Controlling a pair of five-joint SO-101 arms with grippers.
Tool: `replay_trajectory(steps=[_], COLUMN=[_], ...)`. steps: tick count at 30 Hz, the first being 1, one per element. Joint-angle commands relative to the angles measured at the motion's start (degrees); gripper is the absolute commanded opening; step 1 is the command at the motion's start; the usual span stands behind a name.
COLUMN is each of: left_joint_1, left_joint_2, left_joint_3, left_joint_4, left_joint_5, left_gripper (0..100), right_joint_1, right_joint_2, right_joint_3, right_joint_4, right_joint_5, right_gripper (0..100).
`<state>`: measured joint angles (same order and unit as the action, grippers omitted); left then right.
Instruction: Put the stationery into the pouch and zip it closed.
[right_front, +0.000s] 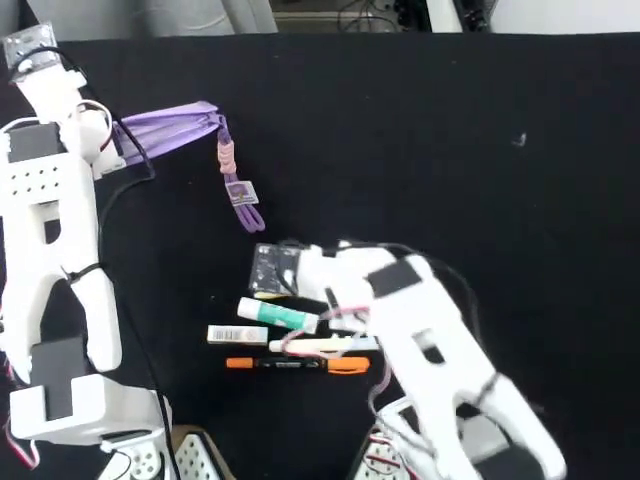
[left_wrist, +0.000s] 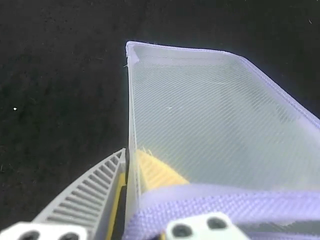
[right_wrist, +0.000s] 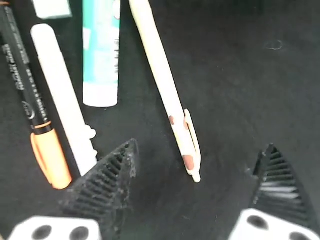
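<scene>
Right wrist view has my right hand (right_wrist: 200, 146) spread wide, empty, astride the pen (right_wrist: 159, 75) on the bench (right_wrist: 260, 60), so I'd drop, pinch mid-barrel, then carry it to the pouch (right_front: 170, 130) my left hand (left_wrist: 132, 154) clamps by its edge.

Bright, even light here; the matte black cloth surface (right_front: 450, 150) swallows shadows, the white plastic left arm (right_front: 40, 200) glares pale, and light glows through the translucent lilac mesh pouch (left_wrist: 210, 115).
</scene>
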<state>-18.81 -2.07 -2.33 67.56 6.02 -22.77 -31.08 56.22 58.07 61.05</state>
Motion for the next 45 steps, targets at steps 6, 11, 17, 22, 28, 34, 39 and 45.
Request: replay_trajectory(steps=[6,11,17,22,28,34,39,45], left_joint_1=[0.75,0.75,0.75,0.75,3.03,4.97,6.90,10.68], left_joint_2=[1.14,1.14,1.14,1.23,1.67,1.14,1.14,1.14], left_joint_3=[5.85,5.93,6.37,6.37,6.46,7.34,5.85,2.68], left_joint_4=[-6.07,-6.24,-6.24,-6.07,-5.89,-5.98,-5.80,-5.80], left_joint_5=[0.44,0.44,0.53,0.53,0.53,0.53,0.09,0.00], left_gripper=[3,3,3,3,3,3,3,3], right_joint_1=[3.87,4.13,4.22,4.92,5.10,8.00,10.81,15.12], right_joint_2=[18.51,23.96,32.92,38.02,38.29,38.20,38.20,38.11], right_joint_3=[-8.48,-11.82,-16.92,-21.93,-22.37,-23.96,-28.70,-36.00], right_joint_4=[-6.07,-6.15,-6.07,-3.52,-3.25,-3.96,-4.22,-3.25], right_joint_5=[4.92,4.92,4.92,4.40,4.40,2.64,-5.27,-14.68], right_gripper=[36.0,35.9,27.3,10.6,8.7,8.5,8.5,8.5])
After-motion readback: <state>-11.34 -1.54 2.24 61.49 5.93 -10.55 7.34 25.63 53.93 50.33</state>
